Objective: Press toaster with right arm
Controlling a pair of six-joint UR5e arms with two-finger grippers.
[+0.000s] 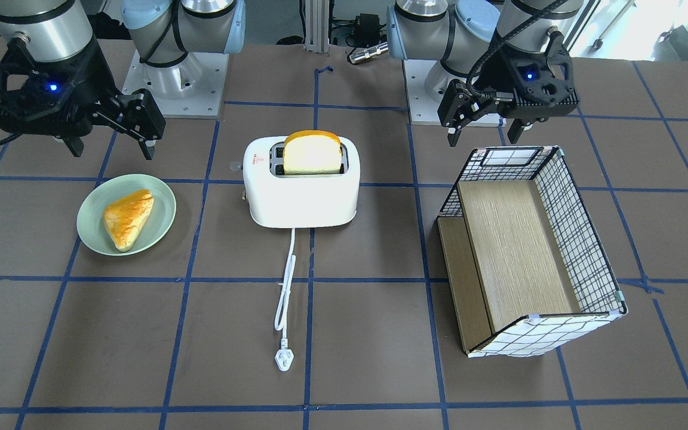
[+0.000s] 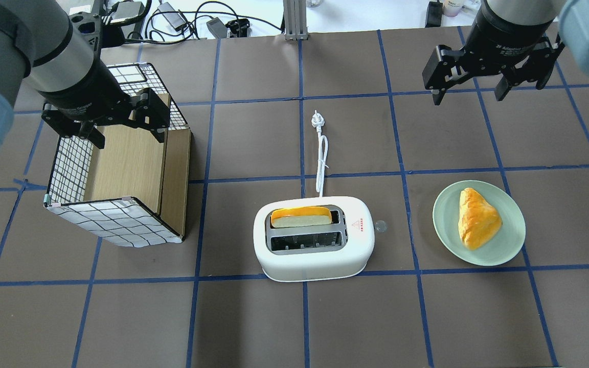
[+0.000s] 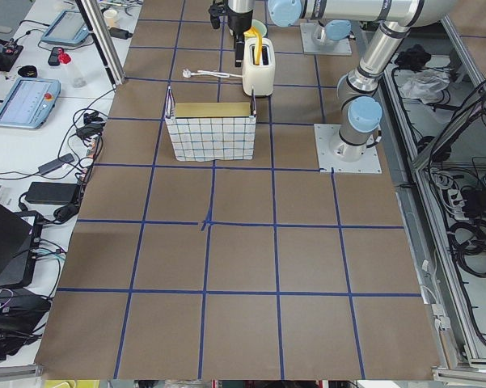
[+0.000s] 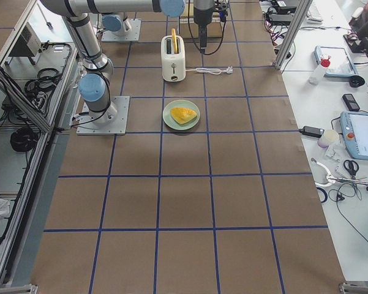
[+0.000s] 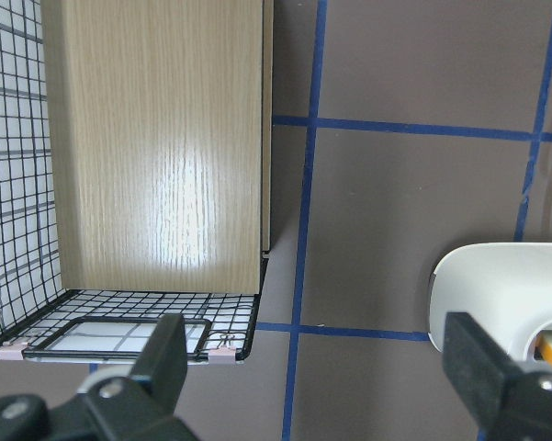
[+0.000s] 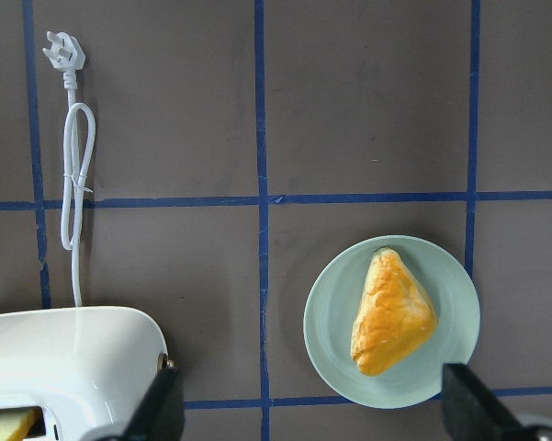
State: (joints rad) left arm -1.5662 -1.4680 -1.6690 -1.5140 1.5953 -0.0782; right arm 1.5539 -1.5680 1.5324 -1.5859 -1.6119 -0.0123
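toaster [image 2: 315,240] sits well apart from the raised, spread right claw [image 2: 468,97].

Checked basket [image 2: 110,225]; pastry [image 2: 477,218] on green plate [image 2: 447,225]

Toaster [image 2: 315,255]: one was seen.
Bread slice [image 2: 300,217]: one.
Pastry [image 2: 477,219]: one.
Green plate [image 2: 506,243]: one.
Checked wire basket [image 2: 110,225]: one.
Power plug [image 1: 284,359]: one.
Grippers: two, the left gripper [image 2: 128,135] and the right gripper [image 2: 468,97].
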